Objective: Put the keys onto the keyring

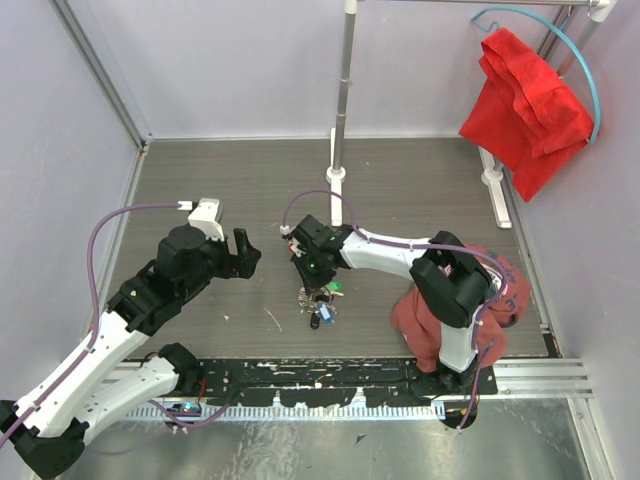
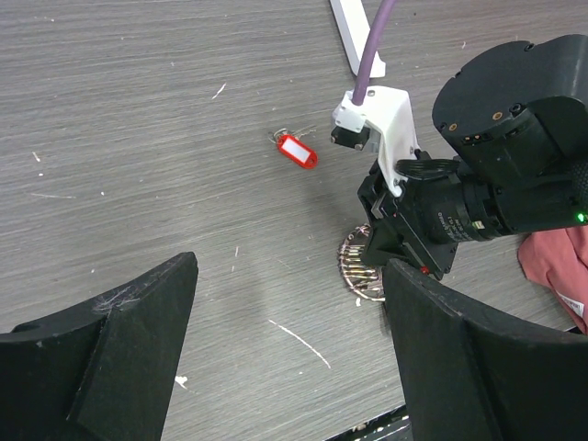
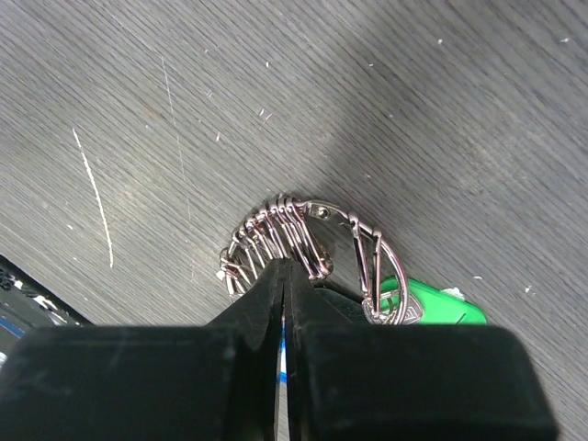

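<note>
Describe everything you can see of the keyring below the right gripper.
The keyring is a thin, shiny silver wire loop, metal by its look, lying flat on the grey wood-grain table. Smaller wire loops are bunched along its upper-left arc. A green tag lies at its lower right edge, seemingly hooked on. The right gripper is shut with its tips at the bunched loops; whether it pinches the wire cannot be told. The gripper hides the ring's near part.

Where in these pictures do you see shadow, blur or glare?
Right wrist: the keyring is sharp, a broad soft shadow crosses the table. Left wrist: the red tag is crisp, no glare. Top external: even light, only faint shadows.
</note>
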